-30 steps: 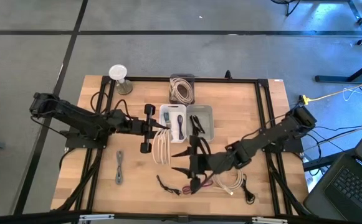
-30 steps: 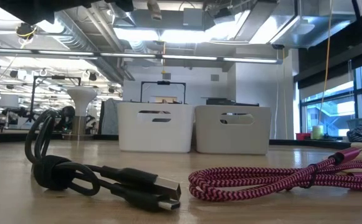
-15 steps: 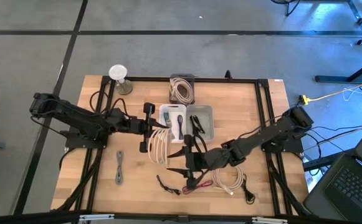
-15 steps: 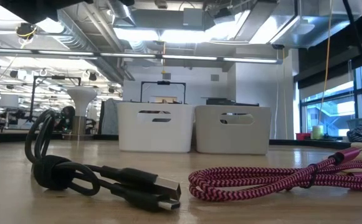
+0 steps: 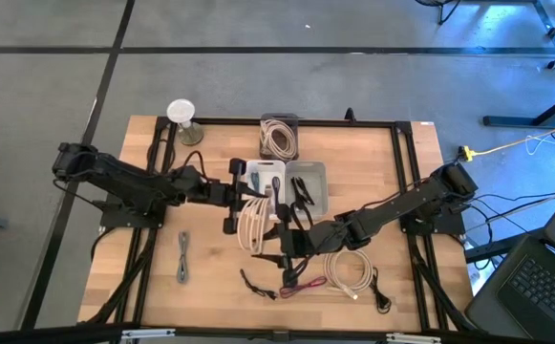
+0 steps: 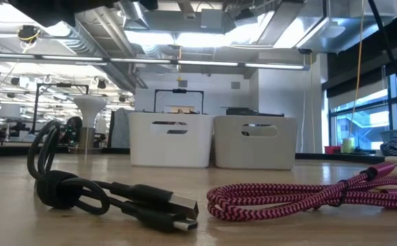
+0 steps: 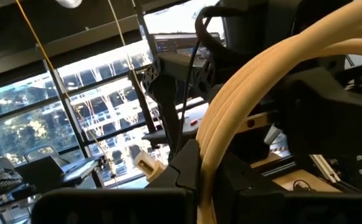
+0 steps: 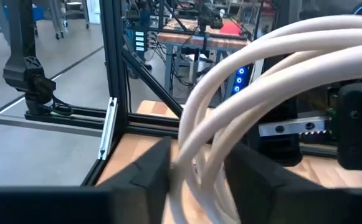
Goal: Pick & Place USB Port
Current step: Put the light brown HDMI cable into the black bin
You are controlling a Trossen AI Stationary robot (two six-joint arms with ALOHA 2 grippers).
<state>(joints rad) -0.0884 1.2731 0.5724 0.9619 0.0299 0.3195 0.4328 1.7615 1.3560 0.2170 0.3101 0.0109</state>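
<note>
My left claw (image 5: 242, 196) is clamped on the looped cream cable (image 5: 251, 225), hanging above the wooden surface (image 5: 153, 277) beside the white bins (image 5: 317, 180). Right claw (image 5: 284, 250) straddles the same smooth round strands; can't tell if it grips. Braided magenta cable (image 6: 300, 197) lies flat.

The tabletop (image 5: 411, 287) is pale wood with visible plank grain, edged by a dark matt metal frame (image 5: 403, 182). Two bins (image 6: 212, 140) look like smooth white plastic with a soft sheen. The cream cable (image 7: 255, 93) has a smooth, rubbery, slightly glossy jacket. At about five o'clock in the low view, the magenta cable (image 6: 307, 198) is sheathed in rough braided cloth; the black cable (image 6: 96, 191) beside it is matt rubber.
</note>
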